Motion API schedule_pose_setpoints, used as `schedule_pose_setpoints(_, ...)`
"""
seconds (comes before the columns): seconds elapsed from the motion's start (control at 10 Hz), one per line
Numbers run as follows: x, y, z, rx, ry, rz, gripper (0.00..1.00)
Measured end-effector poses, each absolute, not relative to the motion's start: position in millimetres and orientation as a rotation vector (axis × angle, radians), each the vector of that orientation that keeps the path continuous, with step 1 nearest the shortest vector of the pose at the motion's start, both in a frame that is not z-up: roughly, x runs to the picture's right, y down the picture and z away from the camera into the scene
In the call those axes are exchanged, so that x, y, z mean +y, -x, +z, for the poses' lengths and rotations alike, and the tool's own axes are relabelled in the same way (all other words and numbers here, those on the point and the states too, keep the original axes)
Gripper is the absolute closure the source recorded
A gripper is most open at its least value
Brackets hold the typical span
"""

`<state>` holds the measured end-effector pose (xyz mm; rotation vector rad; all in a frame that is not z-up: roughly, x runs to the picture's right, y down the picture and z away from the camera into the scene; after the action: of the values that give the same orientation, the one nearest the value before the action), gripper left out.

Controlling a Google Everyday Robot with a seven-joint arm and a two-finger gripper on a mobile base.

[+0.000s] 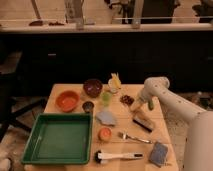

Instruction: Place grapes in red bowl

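The grapes (pixel 127 99), a small dark red-purple cluster, lie on the wooden table (pixel 70 90) right of centre. The red bowl (pixel 67 100) sits at the table's left, in front of the darker maroon bowl (pixel 92 87). My gripper (pixel 137 104) hangs from the white arm (pixel 170 97) at the right, just right of the grapes and close above the table. A green pod-shaped vegetable (pixel 150 104) lies by the gripper.
A green tray (pixel 59 138) fills the front left. A small dark cup (pixel 88 106), green cup (pixel 105 96), yellow item (pixel 115 81), grey cloth (pixel 106 117), orange cup (pixel 104 133), fork (pixel 134 137), brush (pixel 142 120), white scrubber (pixel 117 156) and blue sponge (pixel 159 153) lie around.
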<state>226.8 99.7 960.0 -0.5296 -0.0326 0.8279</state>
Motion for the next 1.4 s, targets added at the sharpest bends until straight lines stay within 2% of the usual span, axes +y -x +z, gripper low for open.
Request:
schedule_pose_setpoints(0.5,100,-228,958,-0.03,0.53,0.832,0.84)
schedule_pose_setpoints(0.6,99,-227,956,-0.035,0.527,0.832,0.93)
schedule_pose_setpoints(0.7,98,-225,954,-0.044,0.524,0.834,0.98)
schedule_pose_setpoints(1.4,50,-220,881,-0.196,0.419,0.829,1.0)
